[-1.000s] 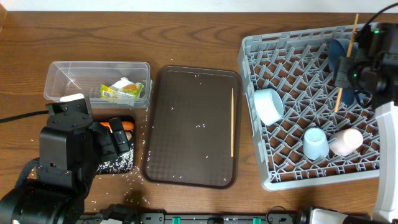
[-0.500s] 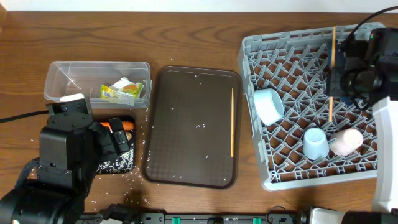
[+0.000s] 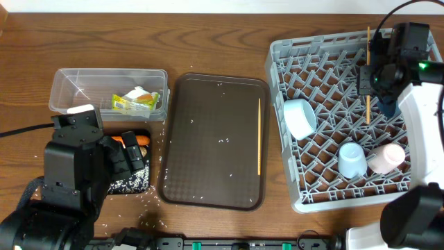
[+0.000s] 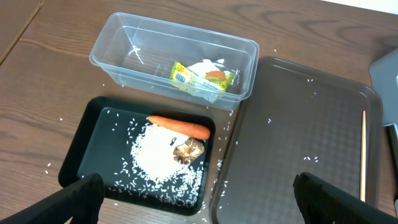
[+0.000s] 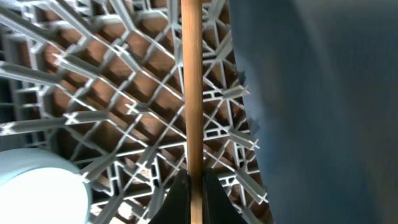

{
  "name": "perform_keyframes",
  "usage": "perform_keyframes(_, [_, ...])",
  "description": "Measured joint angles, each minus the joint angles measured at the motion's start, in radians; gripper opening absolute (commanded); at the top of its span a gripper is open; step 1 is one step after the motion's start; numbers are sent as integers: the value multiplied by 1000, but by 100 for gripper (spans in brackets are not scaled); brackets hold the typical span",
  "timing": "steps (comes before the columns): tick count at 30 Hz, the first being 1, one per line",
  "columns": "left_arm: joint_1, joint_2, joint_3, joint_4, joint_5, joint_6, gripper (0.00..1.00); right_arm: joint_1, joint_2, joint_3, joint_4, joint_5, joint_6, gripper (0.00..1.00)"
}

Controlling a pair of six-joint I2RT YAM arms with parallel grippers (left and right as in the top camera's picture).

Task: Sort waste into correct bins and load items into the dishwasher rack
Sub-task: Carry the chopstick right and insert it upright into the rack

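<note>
My right gripper is shut on a wooden chopstick, held upright over the grey dishwasher rack; the right wrist view shows the stick between the fingers, beside the blue plate. The white bowl, light-blue cup and pink cup sit in the rack. The second chopstick lies on the brown tray. My left gripper is open above the black tray, which holds the carrot, brown lump and rice. The clear tub holds the tissue and wrapper.
The brown serving tray lies in the middle with scattered rice grains. More grains lie on the wooden table around the black tray. The left arm's black body covers the front left.
My right gripper has moved the chopstick left and toward the back of the rack, turning it from tilted to upright. The left arm has not moved.
</note>
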Motion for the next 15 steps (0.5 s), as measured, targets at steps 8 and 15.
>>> perform_keyframes(8, [0,0,0,0,0,0,98,62,53,0,4,21,-9,1])
perform_keyframes(15, [0,0,0,0,0,0,98,95,76,0,9,71,-35,1])
